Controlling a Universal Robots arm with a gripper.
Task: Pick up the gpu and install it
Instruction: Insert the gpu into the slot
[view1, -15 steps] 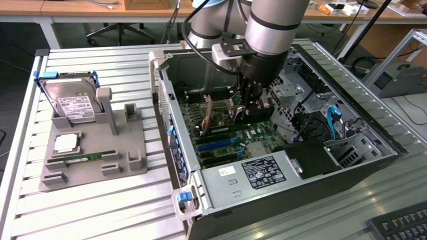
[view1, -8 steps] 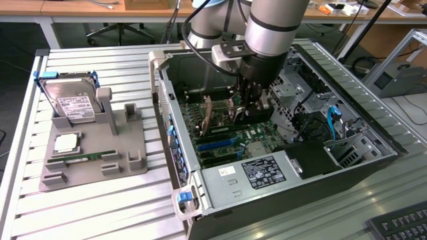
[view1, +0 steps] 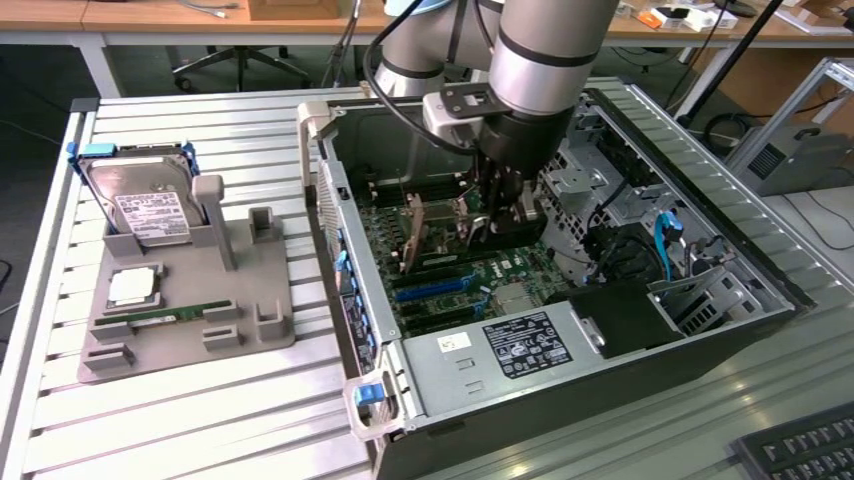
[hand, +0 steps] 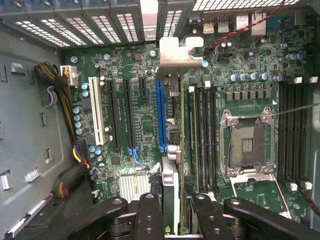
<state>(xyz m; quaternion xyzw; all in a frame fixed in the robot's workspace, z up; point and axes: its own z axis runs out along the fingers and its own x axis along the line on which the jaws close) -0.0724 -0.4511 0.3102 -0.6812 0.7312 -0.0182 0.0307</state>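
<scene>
My gripper reaches down into the open computer case, shut on the gpu. The gpu stands on edge over the motherboard. In the wrist view the gpu shows edge-on between my fingers, which meet around it. Its silver end bracket is held clear of the case's rear slot openings. The card's edge runs alongside the long blue slot, a little toward the memory slots. Whether it sits in a slot I cannot tell.
A grey holder on the slatted table at the exterior view's left carries a hard drive with blue handles, a processor and a RAM stick. The processor socket is bare. A keyboard lies at the exterior view's lower right.
</scene>
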